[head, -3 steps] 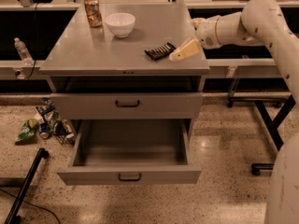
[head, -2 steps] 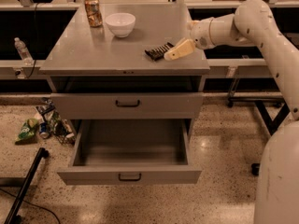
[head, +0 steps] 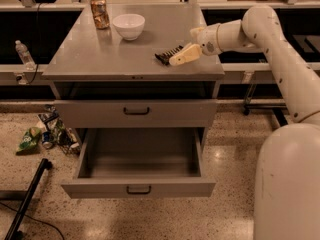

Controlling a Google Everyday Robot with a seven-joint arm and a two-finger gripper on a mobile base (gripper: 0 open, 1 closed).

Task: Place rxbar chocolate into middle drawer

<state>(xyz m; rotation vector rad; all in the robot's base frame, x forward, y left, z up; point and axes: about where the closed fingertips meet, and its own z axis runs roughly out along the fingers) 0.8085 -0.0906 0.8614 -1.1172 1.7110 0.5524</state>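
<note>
The rxbar chocolate (head: 165,55) is a small dark wrapper with pale stripes, lying flat on the grey cabinet top (head: 100,54) right of centre. My gripper (head: 175,60) comes in low from the right on the white arm, and its tip touches or overlaps the bar's right end. The middle drawer (head: 137,188) is the lower grey front with a dark bar handle. It is pulled out, and its inside (head: 142,156) shows nothing in it. The drawer front above it (head: 135,112) is closed.
A white bowl (head: 129,26) and an orange drink can (head: 99,12) stand at the back of the cabinet top. Bags and cans (head: 42,136) litter the floor at the left, near a dark bar (head: 27,196). A water bottle (head: 23,55) stands on the left shelf. My white upper arm fills the lower right.
My gripper has moved left along the cabinet top, closing the gap to the bar's right end. The bar has stayed in place. The drawer is unchanged.
</note>
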